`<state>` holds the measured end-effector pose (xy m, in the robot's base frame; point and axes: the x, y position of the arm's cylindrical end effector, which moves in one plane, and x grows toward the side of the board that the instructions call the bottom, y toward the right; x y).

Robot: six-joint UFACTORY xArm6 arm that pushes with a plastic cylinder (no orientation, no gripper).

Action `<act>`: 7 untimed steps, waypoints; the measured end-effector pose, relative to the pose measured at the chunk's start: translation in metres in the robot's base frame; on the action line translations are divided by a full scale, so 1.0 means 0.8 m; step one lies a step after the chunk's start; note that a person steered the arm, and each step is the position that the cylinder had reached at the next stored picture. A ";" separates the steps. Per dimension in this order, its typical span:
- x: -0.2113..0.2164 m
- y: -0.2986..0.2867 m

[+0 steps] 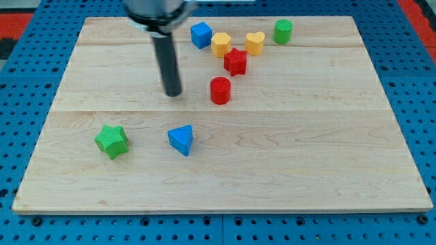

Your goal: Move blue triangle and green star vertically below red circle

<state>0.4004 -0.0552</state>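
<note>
The red circle (220, 90) stands near the middle of the wooden board (327, 156). The blue triangle (182, 139) lies below it and to its left. The green star (112, 141) lies farther left, near the board's left edge. My tip (173, 92) rests on the board left of the red circle, above the blue triangle and apart from both.
Near the view's top sit a blue cube (200, 35), a yellow hexagon (221, 44), a red star (236, 61), a yellow heart (255, 43) and a green cylinder (283, 31). Blue pegboard surrounds the board.
</note>
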 end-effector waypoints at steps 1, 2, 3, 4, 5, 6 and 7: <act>-0.001 0.063; -0.004 0.059; 0.019 0.032; 0.043 -0.017; 0.086 -0.049; 0.117 -0.069; 0.144 -0.026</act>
<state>0.5158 -0.0756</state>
